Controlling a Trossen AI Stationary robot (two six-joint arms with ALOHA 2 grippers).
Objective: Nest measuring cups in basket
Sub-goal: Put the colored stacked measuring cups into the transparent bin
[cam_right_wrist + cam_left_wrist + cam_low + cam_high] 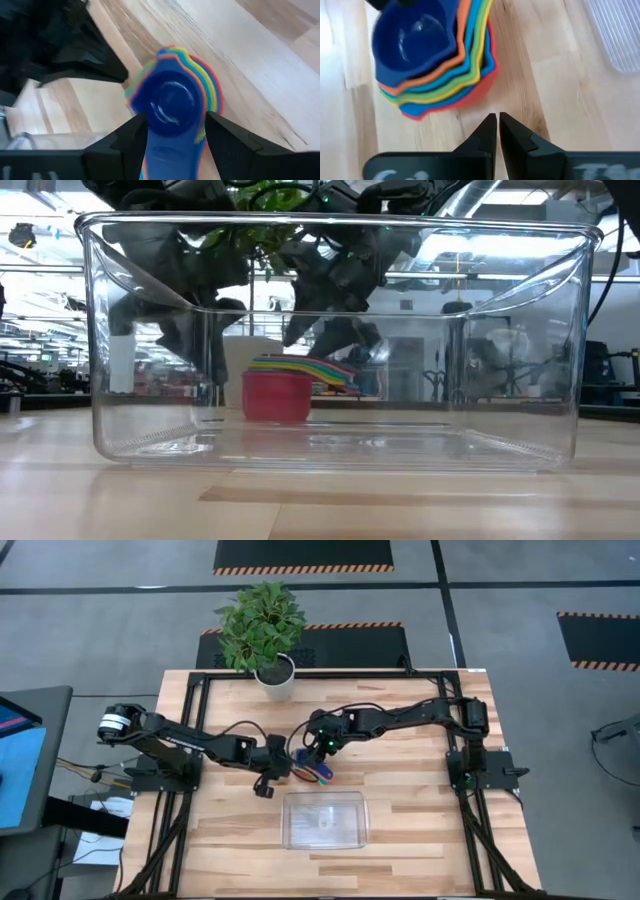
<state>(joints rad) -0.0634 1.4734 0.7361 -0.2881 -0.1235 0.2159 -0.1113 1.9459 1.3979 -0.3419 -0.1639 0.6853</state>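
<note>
Two grippers met over the middle of the wooden table (420,840), just behind the clear basket (324,819), which lay with its long side running left to right across the near half of the table. Between them sat the measuring cups (318,776) — already nested into one stack on the bare wood, outside the basket and just beyond its far rim. In the left wrist view the stack (432,55) showed the dark blue cup uppermost, its bowl open upward, with orange, light blue, green, yellow, blue and red rims stepped beneath it. The right gripper (176,130) stood with its fingers spread wide on either side of the stack's handles, which ran back between them toward that wrist — nothing was pinched. The left gripper (497,122) hovered just beside the stack with its fingers pressed together and empty. Through the basket's walls in the low view, the red cup (277,396) rested on the table, the coloured handles (322,370) fanning out level to the right. A potted plant (263,630) stood at the far edge.
</note>
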